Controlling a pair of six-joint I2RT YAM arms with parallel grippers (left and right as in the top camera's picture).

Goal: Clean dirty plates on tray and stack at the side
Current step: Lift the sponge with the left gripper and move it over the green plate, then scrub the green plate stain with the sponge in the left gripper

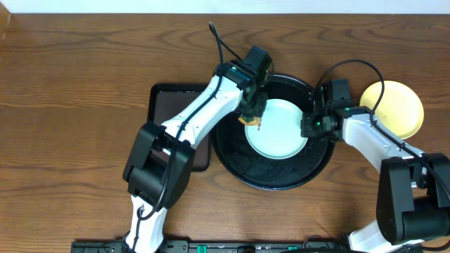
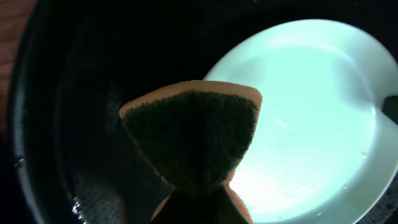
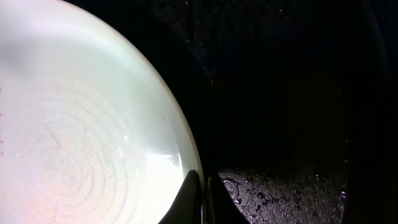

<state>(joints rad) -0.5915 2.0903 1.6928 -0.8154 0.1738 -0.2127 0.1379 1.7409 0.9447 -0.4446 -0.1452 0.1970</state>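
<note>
Mint plate [image 1: 278,135] lies in black tray [image 1: 274,176].

The sponge [image 1: 252,119] and right jaws hem the plate [image 1: 278,140]; tray [image 1: 274,179] front open.

Dark rectangular tray [image 1: 165,102] on the wooden table [image 1: 70,84]; a green-faced orange sponge [image 2: 193,130].

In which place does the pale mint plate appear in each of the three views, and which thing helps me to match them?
Overhead: the mint plate lies near the middle, inside the black tray.
Left wrist: upper right, behind the sponge.
Right wrist: it fills the left half.
Shared landmark: the black tray around the plate, seen in every view.
</note>
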